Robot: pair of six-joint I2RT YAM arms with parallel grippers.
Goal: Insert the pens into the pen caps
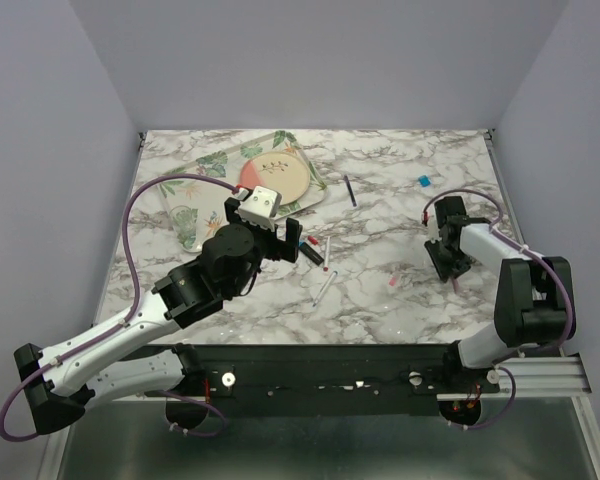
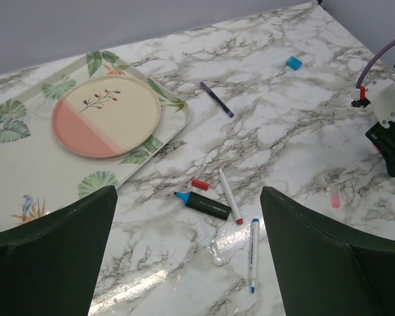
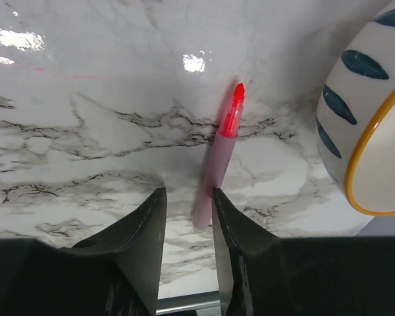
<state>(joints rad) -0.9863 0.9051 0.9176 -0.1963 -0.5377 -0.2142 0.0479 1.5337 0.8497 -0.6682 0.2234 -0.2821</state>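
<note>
— How do we stand on the right?
— Our right gripper [image 3: 189, 197] sits low over the surface [image 3: 85, 118], jaws narrow, straddling the rear end of the pink pen [image 3: 222, 148]. The pen lies flat, its red tip pointing away, near a leaf-patterned bowl [image 3: 362, 131]. A sliver of surface shows between pen and one finger, so we aren't clamping it.
— And the left?
— Our left gripper [image 2: 187, 194] hangs higher, jaws wide, holding nothing. Below it we see the dark marker [image 2: 207, 205], a red cap [image 2: 199, 184] just beside it, the white red-tipped pen [image 2: 229, 195] and a blue-tipped pen [image 2: 253, 245]. The navy pen [image 2: 216, 99] lies near the tray [image 2: 26, 171]. The bright blue cap [image 2: 293, 62] and pink cap [image 2: 334, 197] lie well apart.
</note>
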